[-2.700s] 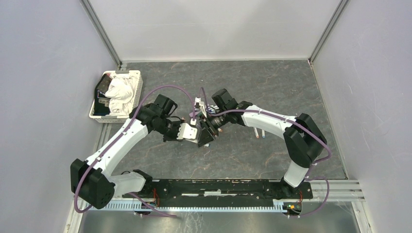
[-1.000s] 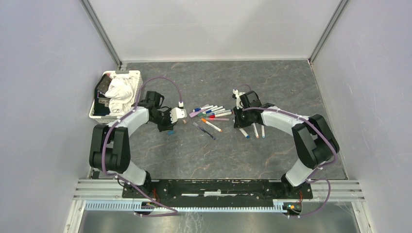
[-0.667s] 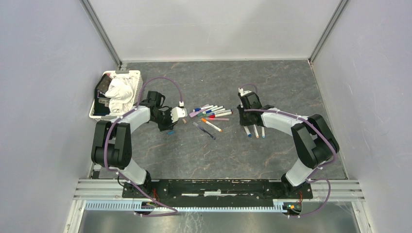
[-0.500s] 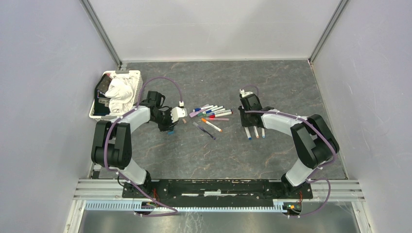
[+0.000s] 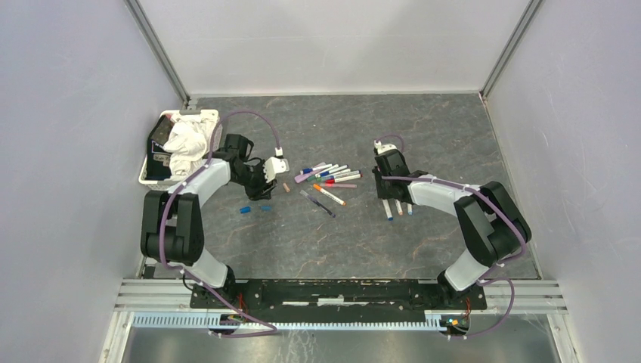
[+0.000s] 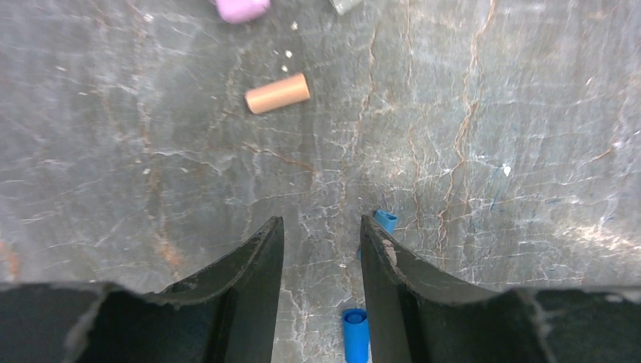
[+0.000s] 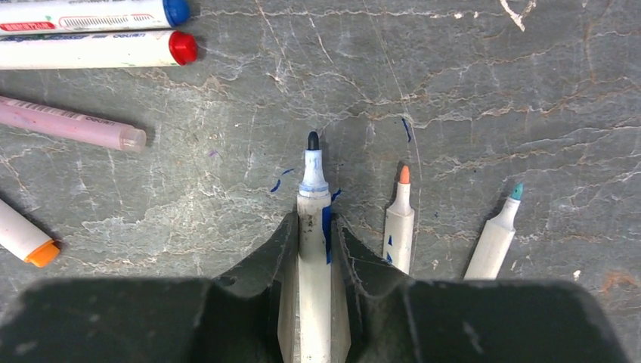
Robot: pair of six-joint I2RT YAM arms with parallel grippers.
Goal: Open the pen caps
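Loose pen caps (image 5: 245, 209) lay on the table (image 5: 438, 128), left of the marker pile. One blue cap (image 6: 355, 335) was under the left gripper (image 6: 321, 227), a second sat half hidden behind its finger, and a tan cap (image 6: 277, 93) lay further out. Left fingers were spread, nothing between them. Capped markers (image 7: 98, 48) remained in the pile.

Judgement: caps looked light, rigid and slick, likely friction-fit and prone to rolling. Best hold was a pinch across the cap's diameter, other arm on the barrel, pulling straight along the axis.

Right gripper (image 7: 314, 221) closely flanked an uncapped marker (image 7: 312, 181). Couldn't tell if it was clamped or merely alongside.
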